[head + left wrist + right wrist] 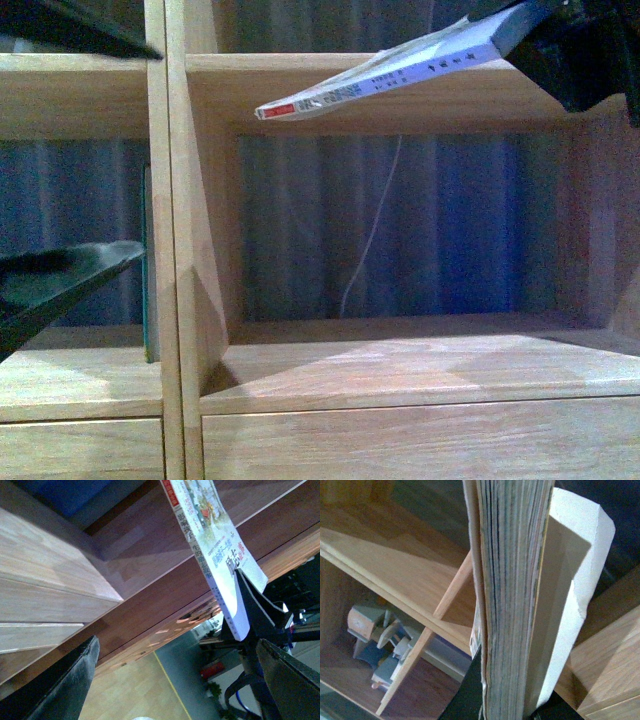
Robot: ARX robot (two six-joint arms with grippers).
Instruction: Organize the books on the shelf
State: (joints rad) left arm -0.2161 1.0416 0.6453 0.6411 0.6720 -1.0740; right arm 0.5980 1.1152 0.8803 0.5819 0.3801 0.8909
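Front view: right end effector clamps paperback; left end effector spread wide, empty, beside green book.

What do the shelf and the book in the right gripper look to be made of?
The shelf: light wood, grain and joined strips visible, matte finish; solid or veneer, cannot tell. The book: paper, likely a paperback, thin and slightly bowed, page edges stacked in the right wrist view; cover looks smooth, probably coated card.
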